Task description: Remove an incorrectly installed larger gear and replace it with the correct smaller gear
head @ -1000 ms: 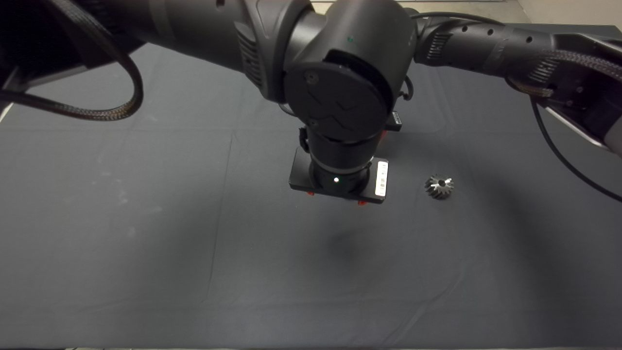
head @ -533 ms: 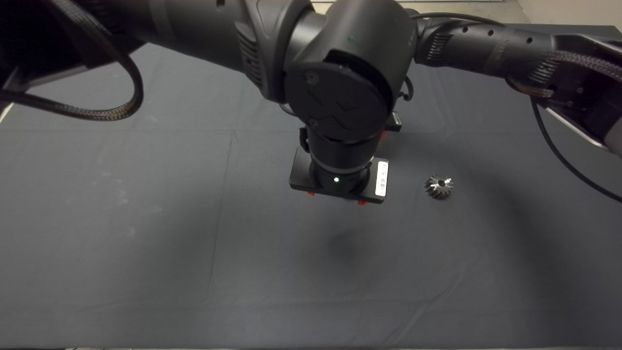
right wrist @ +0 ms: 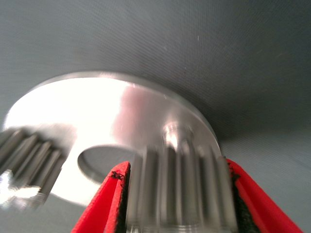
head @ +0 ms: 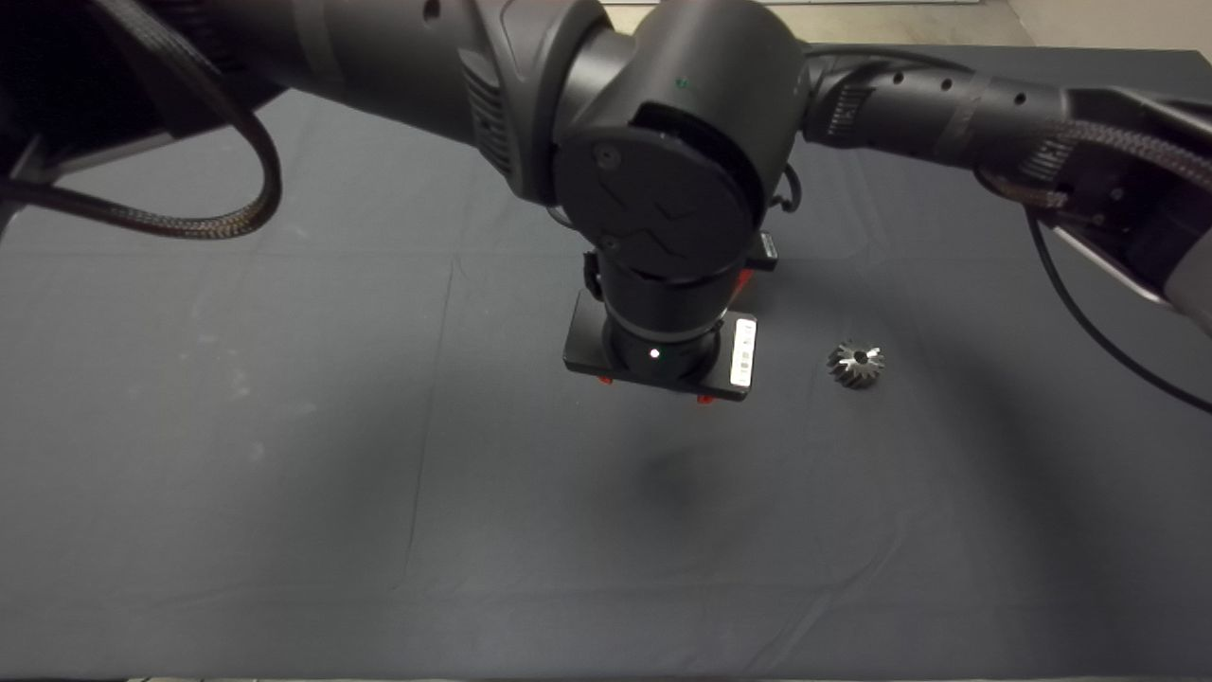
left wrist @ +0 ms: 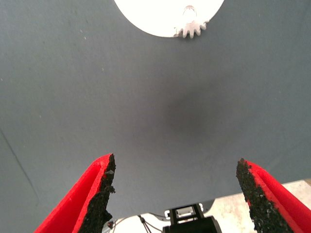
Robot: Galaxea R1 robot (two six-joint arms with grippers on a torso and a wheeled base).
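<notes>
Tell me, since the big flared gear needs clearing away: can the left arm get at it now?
Probably yes. The larger gear lies alone on bare mat beside the left gripper, whose fingers are open and empty, with nothing between. The right gripper is busy, shut on the smaller gear.

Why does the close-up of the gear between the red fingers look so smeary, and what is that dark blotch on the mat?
Right wrist view: the gear sits very near the lens, so its teeth blur, and the round metal plate glares white. Left wrist view: the same plate is washed out. Head view: the blotch is a soft shadow under the arms.
</notes>
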